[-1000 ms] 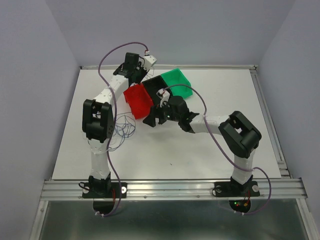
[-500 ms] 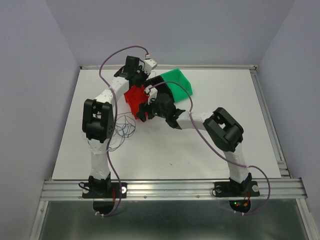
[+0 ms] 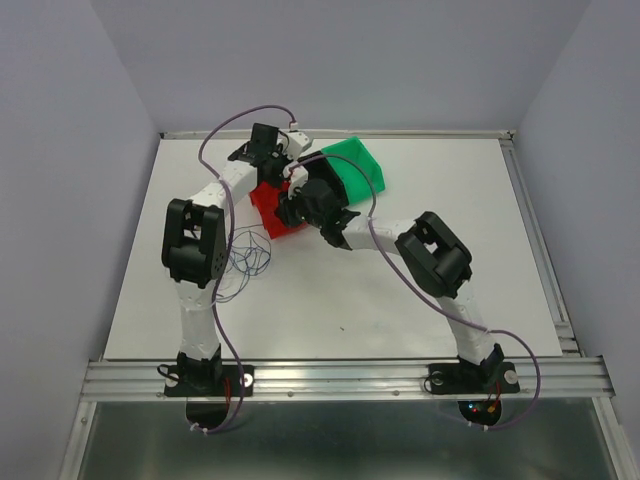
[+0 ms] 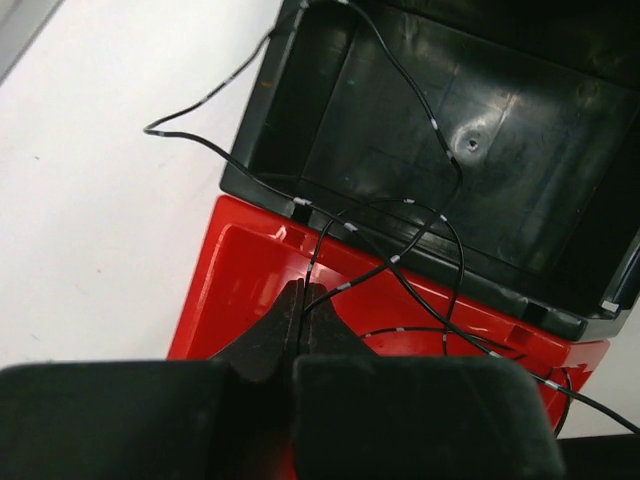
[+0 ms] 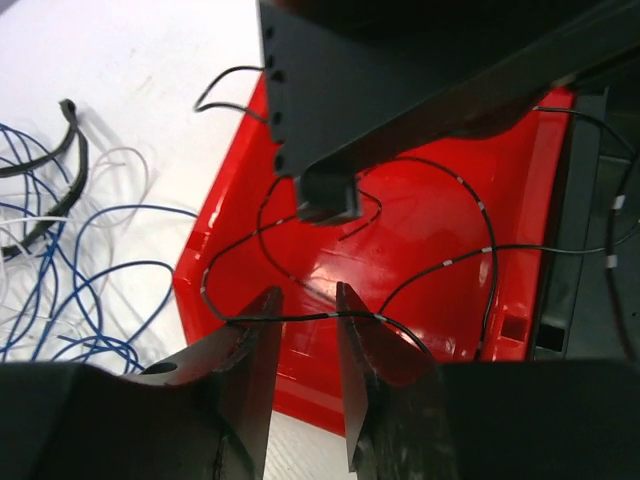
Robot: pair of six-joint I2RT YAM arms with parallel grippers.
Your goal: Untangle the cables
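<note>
Over red bin [image 4: 240,290], left tool [image 4: 300,297] pinches black cable [image 4: 395,259], right tool [image 5: 307,292] straddles it

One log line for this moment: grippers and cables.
left gripper: shut on black cable, above red bin | right gripper: open, jaws astride same cable | blue and whitish cables: loose clump on table

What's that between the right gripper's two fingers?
A thin black cable with white marks crosses the gap between the fingers of the right gripper, above the red bin. The right wrist view shows it.
</note>
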